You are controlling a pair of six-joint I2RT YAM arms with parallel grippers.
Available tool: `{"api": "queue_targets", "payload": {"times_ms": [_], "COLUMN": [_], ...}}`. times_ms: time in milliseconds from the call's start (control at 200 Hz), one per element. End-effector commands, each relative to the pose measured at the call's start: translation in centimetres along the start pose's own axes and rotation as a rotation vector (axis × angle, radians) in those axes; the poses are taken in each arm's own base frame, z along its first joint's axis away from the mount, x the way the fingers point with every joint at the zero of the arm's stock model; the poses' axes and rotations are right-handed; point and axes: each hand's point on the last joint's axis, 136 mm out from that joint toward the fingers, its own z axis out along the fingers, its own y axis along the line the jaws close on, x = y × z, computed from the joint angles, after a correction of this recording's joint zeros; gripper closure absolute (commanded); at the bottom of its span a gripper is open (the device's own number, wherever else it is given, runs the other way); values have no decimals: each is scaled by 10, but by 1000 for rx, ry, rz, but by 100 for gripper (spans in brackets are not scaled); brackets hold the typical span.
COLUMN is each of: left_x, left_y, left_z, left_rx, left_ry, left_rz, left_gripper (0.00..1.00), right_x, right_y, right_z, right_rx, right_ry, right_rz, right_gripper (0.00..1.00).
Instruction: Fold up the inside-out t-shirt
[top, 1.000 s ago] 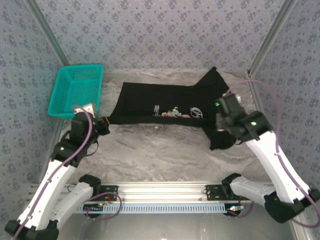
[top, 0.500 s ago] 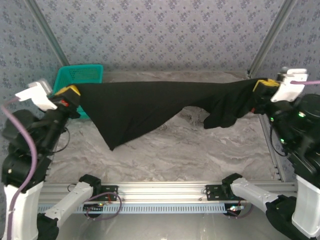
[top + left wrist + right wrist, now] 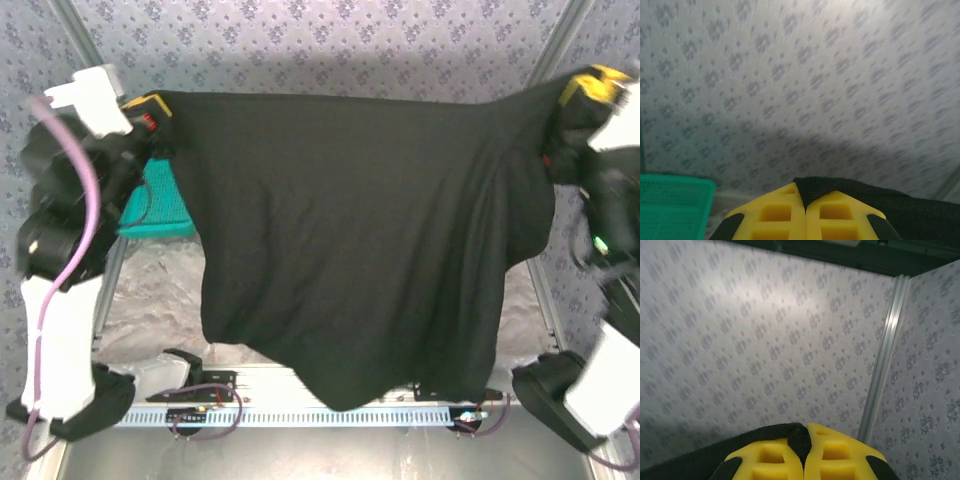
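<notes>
Arms stand high and wide apart, left hand [image 3: 150, 107] and right hand [image 3: 582, 88] each pinching an upper corner of the inside-out t-shirt [image 3: 360, 230]. It hangs spread, plain black, above the counter [image 3: 150, 300]. This looks like the spreading step; next, probably, lowering it flat without bunching.

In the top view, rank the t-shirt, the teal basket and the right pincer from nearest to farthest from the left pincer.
1. t-shirt: its corner is clamped in the left pincer.
2. teal basket: just below that pincer, at the left.
3. right pincer: across the spread shirt, far right.
</notes>
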Motion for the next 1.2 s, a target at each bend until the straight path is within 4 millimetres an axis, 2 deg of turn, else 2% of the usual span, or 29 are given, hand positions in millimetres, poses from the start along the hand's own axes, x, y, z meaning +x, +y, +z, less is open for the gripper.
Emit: {"api": "queue_targets", "payload": {"times_ms": [0,50,115,190,270,350,405,465,555,585,645,675,685,709,749,819,904,934,969,1079,1134,1194], "left_x": [50,77,122,181,246,299,321,331,316,312,300,294,292,290,289,300,314,313,322,358,375,398], "left_y": [40,54,75,94,108,124,130,128,115,112,109,107,106,104,99,88,72,66,63,72,78,85], "left_z": [67,100,142,192,241,282,306,325,343,342,341,337,336,334,328,314,289,280,268,225,210,201], "left_rx": [-170,-198,-244,-270,-283,-311,-311,-289,-247,-238,-243,-243,-241,-238,-223,-193,-146,-121,-101,-96,-105,-103], "left_ry": [127,177,254,369,483,568,601,618,598,610,601,602,602,606,621,669,701,688,696,776,804,837], "left_rz": [61,57,68,64,72,64,38,15,14,12,12,10,9,4,-12,-21,-45,-64,-82,-107,-109,-116], "left_gripper": [100,100,100,100,100,97,91,80,63,60,53,51,51,51,49,48,47,47,47,48,48,48], "right_x": [77,123,197,289,378,461,497,509,496,489,477,470,478,472,475,476,493,498,506,526,539,556], "right_y": [18,21,40,75,114,147,162,171,180,183,191,194,197,199,205,210,207,210,212,216,213,203], "right_z": [96,133,189,239,277,301,311,314,306,299,280,269,264,253,232,193,145,127,107,54,39,24], "right_rx": [53,53,12,-69,-128,-158,-148,-152,-150,-159,-191,-198,-203,-214,-231,-265,-271,-293,-307,-364,-368,-325], "right_ry": [212,309,428,573,700,799,840,856,862,876,910,924,945,949,975,1022,1131,1171,1216,1317,1347,1400], "right_rz": [-132,-118,-124,-138,-151,-159,-166,-179,-204,-193,-154,-125,-120,-102,-74,6,84,106,135,285,393,428], "right_gripper": [100,100,100,100,100,81,70,62,55,51,37,35,35,34,34,33,33,33,33,33,33,34]}}
